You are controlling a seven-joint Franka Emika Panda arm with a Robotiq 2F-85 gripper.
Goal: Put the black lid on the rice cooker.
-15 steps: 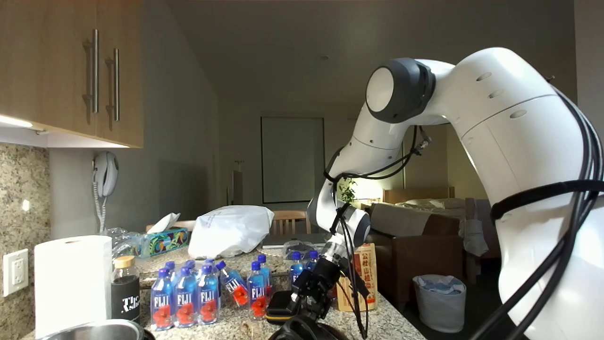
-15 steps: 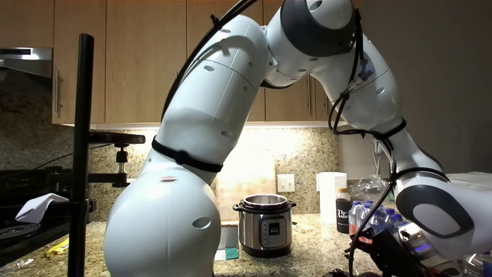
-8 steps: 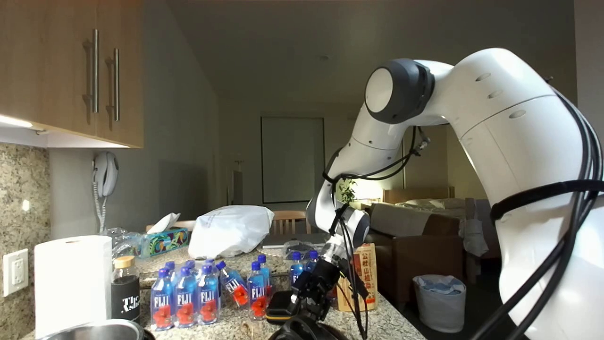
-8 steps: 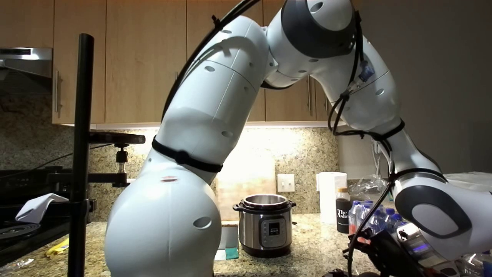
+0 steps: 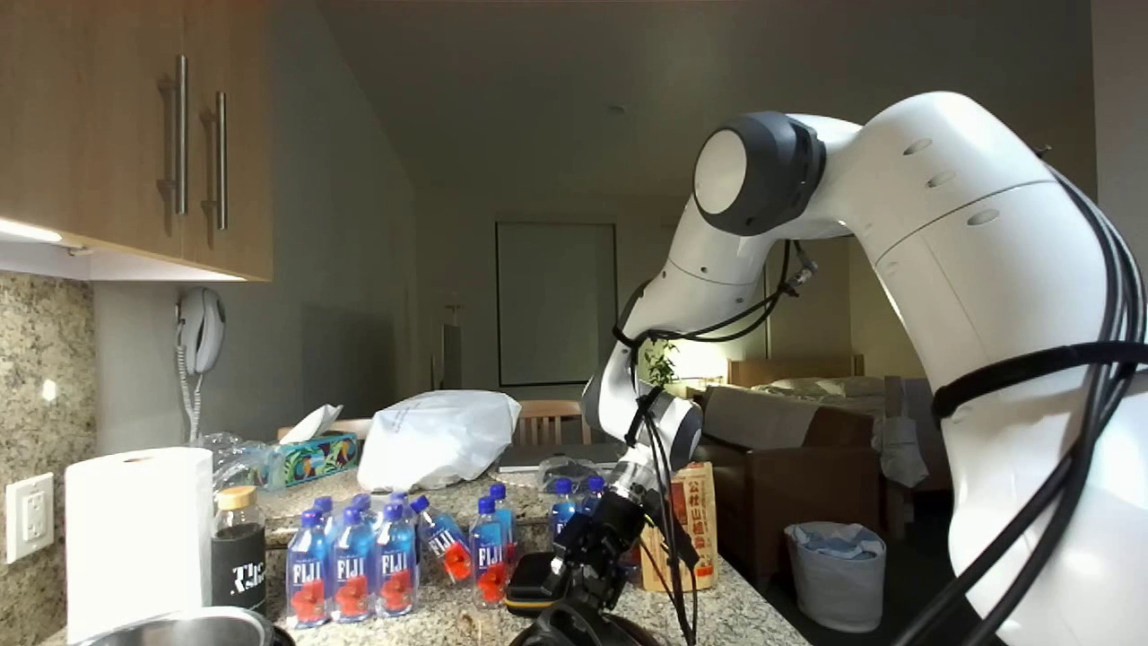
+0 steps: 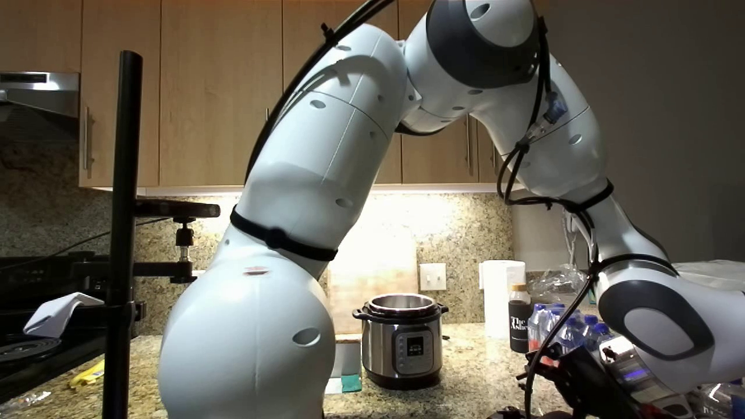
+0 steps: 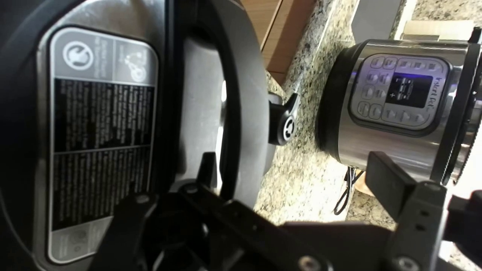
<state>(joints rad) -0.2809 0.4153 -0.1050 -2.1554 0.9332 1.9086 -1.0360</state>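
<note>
Round black lid (image 7: 169, 94) off the silvery cylindrical steel rice cooker (image 6: 401, 346)
It sits well apart from the cooker, on its control-panel side, with its curved black handle (image 7: 250, 113) upward, likely for gripping. The black two-fingered end effector (image 7: 293, 162) is released, jaws wide astride that handle, presumably to clamp it next; contact cannot be told. The cooker's uncovered mouth faces up, seemingly to take the lid.

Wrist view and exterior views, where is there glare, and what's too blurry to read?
Wrist view: small print on the label of the black lid is too blurred to read, and the countertop glares near-white in patches; in an exterior view, light washes out the board behind the rice cooker; in an exterior view, the lamp is blown out.
</note>
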